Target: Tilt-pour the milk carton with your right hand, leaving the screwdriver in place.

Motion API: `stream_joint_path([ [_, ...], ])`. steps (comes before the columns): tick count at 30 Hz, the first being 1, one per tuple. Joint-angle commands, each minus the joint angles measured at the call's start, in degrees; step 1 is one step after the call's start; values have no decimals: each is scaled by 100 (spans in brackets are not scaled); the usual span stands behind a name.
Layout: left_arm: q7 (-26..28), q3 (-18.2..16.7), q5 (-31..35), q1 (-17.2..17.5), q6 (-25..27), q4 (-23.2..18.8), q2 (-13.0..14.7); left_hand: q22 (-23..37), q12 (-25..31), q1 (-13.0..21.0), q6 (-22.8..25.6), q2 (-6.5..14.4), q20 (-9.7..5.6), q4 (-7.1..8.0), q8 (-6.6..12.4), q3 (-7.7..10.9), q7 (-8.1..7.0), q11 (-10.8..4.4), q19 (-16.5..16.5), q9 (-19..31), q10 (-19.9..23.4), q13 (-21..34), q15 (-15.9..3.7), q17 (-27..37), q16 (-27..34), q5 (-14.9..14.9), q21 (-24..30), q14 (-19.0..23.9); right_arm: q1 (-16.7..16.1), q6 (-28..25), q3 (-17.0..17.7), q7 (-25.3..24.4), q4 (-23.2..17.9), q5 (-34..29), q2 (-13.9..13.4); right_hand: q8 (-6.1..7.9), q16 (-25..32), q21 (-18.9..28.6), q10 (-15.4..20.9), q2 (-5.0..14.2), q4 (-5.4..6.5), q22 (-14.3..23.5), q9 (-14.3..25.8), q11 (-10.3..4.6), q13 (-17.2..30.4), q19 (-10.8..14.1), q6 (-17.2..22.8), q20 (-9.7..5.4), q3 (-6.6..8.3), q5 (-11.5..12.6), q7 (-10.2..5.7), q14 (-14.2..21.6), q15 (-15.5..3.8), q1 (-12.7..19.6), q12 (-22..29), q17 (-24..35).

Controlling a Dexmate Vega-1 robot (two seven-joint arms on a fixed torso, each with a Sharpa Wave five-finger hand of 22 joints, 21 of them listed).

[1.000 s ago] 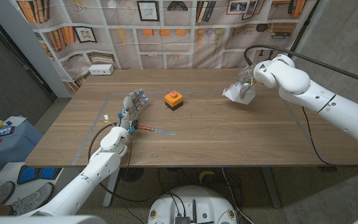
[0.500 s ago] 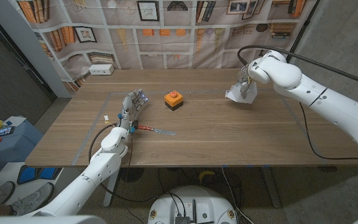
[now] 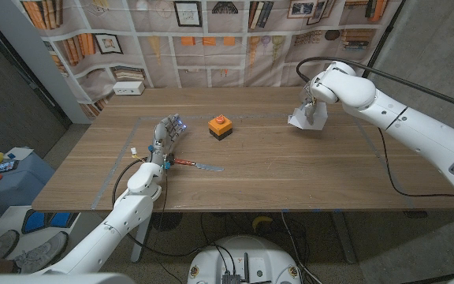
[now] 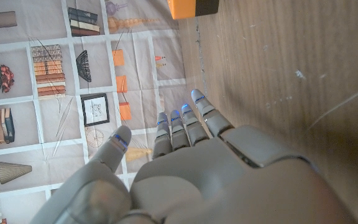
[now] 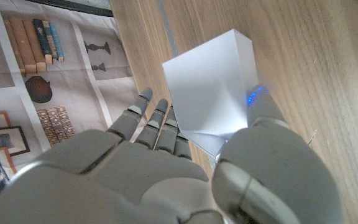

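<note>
Milk carton (image 3: 299, 119) — white, tilted, gripped by right hand (image 3: 312, 110) above the table's (image 3: 290, 173) far right part, back edge near. Screwdriver (image 3: 195, 165) lies toward the front left, well apart. Left hand (image 3: 166, 134) just beside it — fingers apart, holding nothing. Orange button box (image 3: 221, 126) stands between.

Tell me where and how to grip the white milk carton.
Grip the white milk carton across its flat side walls, thumb opposite fingers, coming from the right arm's side, as the right hand does. The broad flat faces seat the fingers; it already sits tilted.
</note>
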Motion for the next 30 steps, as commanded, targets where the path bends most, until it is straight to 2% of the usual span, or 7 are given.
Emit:
stream_joint_path([
  [1, -66, -7, -41, -1, -21, 39, -8, 31, -17, -15, 17, 378, 19, 21, -17, 22, 1, 28, 42, 27, 30, 8, -4, 20, 1, 27, -13, 50, 89, 109, -51, 157, 82, -153, 96, -4, 5, -9, -8, 4, 13, 23, 15, 19, 16, -45, -38, 5, -2, 20, 3, -5, -25, -60, -10, 8],
  [13, -79, -16, -53, 23, 25, -31, 42, 32, -19, -11, 21, 382, 26, 25, -16, 31, 6, 38, 47, 28, 28, 8, 7, 19, -3, 28, -22, 44, 15, 69, 79, 44, 5, 31, 47, -9, 9, 0, 9, 28, 21, 22, 20, 4, 27, -49, -57, 9, -17, 23, 0, 7, -43, -96, -15, 10],
  [30, -33, -34, -46, 102, 45, -145, 84, 32, -21, -7, 23, 386, 25, 29, -16, 44, 9, 42, 51, 28, 25, 8, 13, 18, -5, 28, -34, 42, -540, -584, 674, -585, -346, 1005, -162, 25, 46, 41, 40, 82, 2, 21, 30, -54, 46, 35, 5, -32, -19, 35, -24, 100, -123, -97, -24, 13],
])
